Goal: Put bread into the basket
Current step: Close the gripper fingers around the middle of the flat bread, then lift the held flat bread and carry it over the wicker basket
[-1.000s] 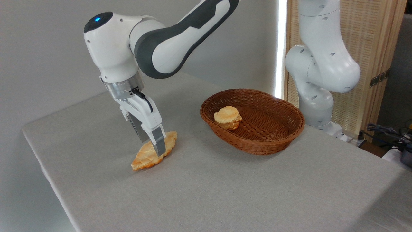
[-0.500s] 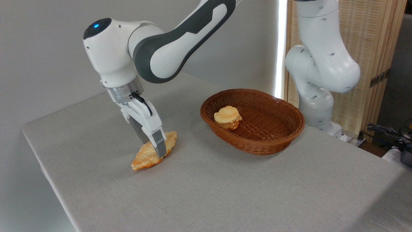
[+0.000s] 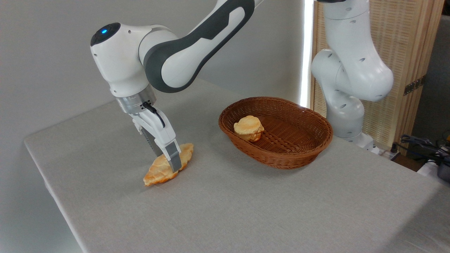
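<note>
Fixed camera, single view. Items as I log them from the remote station:

1. Flat, leaf-shaped golden pastry with browned pointed ends, the bread [image 3: 168, 169]: lying on the grey cloth-covered table [image 3: 246, 211], left of centre. Long axis runs from lower left to upper right, its upper tip aimed roughly toward the basket.

2. White two-finger gripper [image 3: 171, 164] on the white-and-grey arm: down over the middle of the bread, set across its short width. The near finger covers the pastry's near flank; the far finger is hidden behind it. I judge the jaws open around the bread, not yet gripping it. The bread does not look lifted.

3. Oval brown woven wicker basket [image 3: 281, 160]: well apart from the bread, to the right and slightly further back.

4. Small round puffy bun [image 3: 249, 128]: inside the basket, at its left end.

Key relation: the basket lies to the right of the gripper in the picture. I judge the bread needs raising above the near rim, then landing in the bare right portion, clear of the bun.
</note>
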`<action>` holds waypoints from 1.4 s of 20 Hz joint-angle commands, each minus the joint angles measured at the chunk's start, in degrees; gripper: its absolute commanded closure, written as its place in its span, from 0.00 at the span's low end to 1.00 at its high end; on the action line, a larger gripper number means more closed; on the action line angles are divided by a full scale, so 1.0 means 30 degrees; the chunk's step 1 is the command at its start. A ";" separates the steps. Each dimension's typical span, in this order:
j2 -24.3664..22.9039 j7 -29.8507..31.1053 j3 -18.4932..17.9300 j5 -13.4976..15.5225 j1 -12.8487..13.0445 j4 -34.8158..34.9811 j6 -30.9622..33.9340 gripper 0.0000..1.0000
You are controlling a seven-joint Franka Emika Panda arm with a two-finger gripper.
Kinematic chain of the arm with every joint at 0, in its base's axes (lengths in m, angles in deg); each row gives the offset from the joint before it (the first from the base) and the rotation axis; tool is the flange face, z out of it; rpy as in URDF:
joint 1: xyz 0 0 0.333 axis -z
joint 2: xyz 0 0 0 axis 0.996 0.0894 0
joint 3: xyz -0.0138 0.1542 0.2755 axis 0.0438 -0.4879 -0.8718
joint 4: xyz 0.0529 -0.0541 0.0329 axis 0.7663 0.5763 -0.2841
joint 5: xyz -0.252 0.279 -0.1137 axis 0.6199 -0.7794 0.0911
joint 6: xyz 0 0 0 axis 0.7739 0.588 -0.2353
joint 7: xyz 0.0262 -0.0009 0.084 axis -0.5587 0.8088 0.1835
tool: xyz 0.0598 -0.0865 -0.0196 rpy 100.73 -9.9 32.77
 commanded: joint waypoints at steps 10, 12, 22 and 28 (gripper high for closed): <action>0.0155 0.0267 0.0054 -0.0675 0.0056 -0.0072 -0.0208 0.49; 0.0155 0.0267 0.0054 -0.0675 0.0056 -0.0072 -0.0208 0.49; -0.1190 0.0209 -0.0063 -0.0675 -0.0003 -0.0160 0.0524 0.49; -0.3502 0.0034 -0.0209 -0.0704 -0.0090 -0.0043 0.0815 0.48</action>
